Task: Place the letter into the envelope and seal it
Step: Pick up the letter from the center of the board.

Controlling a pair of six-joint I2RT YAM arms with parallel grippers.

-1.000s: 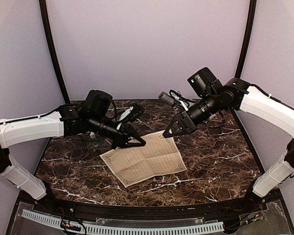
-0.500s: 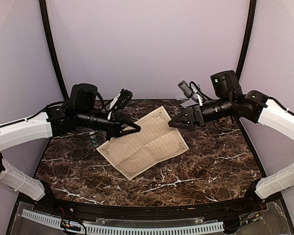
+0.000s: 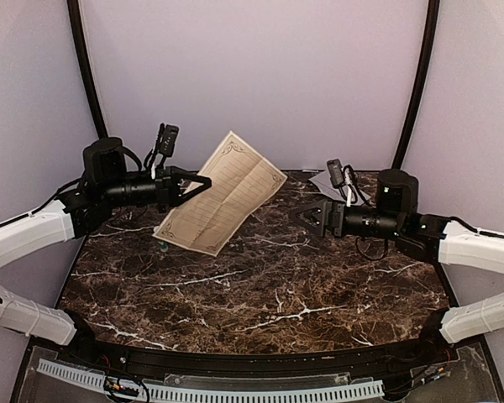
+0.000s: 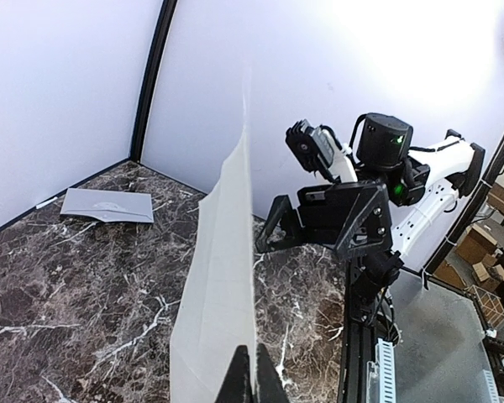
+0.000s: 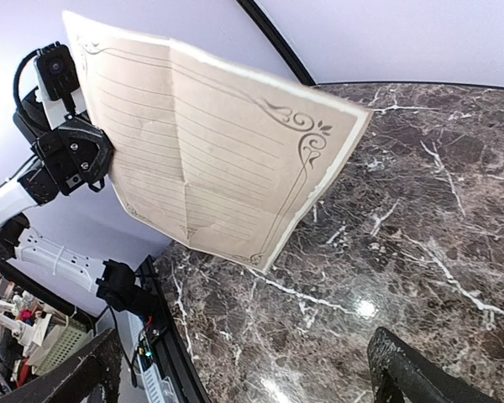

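Observation:
My left gripper [image 3: 203, 183] is shut on the edge of the letter [image 3: 223, 193], a cream sheet with a dark ornamental border, ruled lines and fold creases. The sheet hangs tilted in the air above the back left of the marble table [image 3: 277, 285]. From the left wrist it shows edge-on as the letter [image 4: 223, 277] rising from the closed fingertips [image 4: 254, 369]. Right of centre, my right gripper [image 3: 307, 214] stands open and apart from the sheet, facing the letter [image 5: 202, 151]. The grey envelope [image 4: 107, 206] lies flat at the back of the table, partly hidden behind the right wrist [image 3: 319, 179].
Purple walls and black curved frame poles [image 3: 88, 75] close in the back and sides. A white slotted cable strip [image 3: 210, 390] runs along the near edge. A small green item [image 3: 161, 246] sits on the table below the lifted sheet.
The right gripper opened, let go of the letter and drew back to the right. The left gripper lifted the sheet higher in the air and toward the back left.

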